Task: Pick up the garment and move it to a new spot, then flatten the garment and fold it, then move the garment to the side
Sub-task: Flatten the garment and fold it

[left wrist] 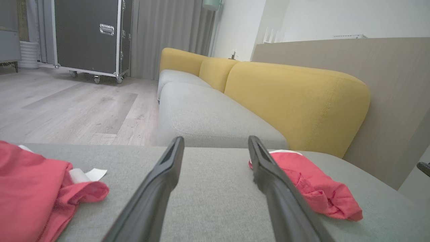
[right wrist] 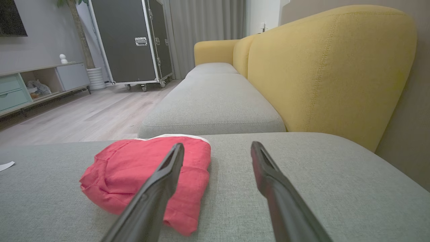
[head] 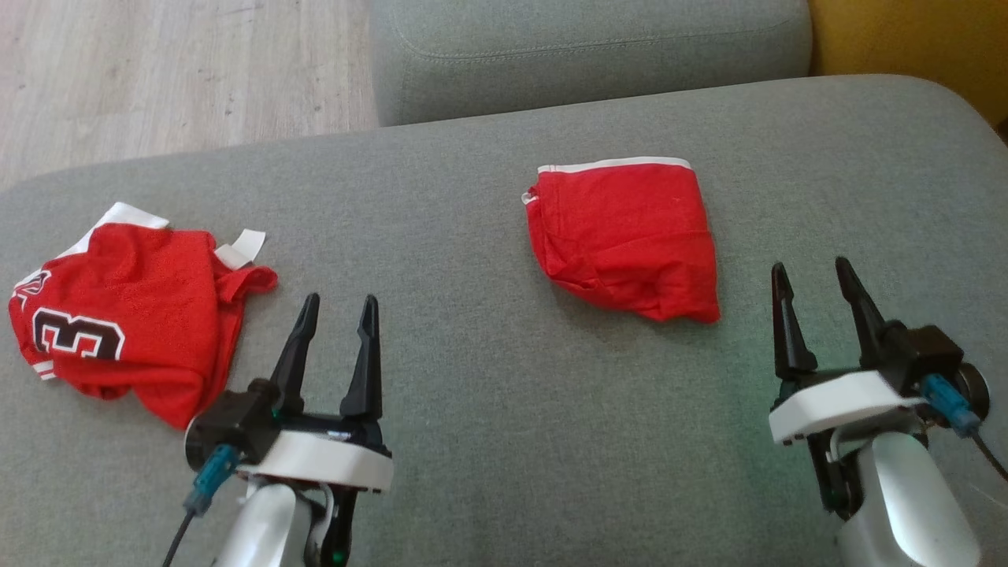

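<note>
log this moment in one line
left gripper open, empty | right gripper open, empty | folded red garment on grey cushion | crumpled jersey at left

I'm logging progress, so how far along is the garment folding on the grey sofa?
Done: the red cloth garment with white trim lies folded on the grey fabric cushion. In hand: nothing; left gripper and right gripper are open and empty. Possibly left: the crumpled red jersey numbered three lies unfolded.
</note>
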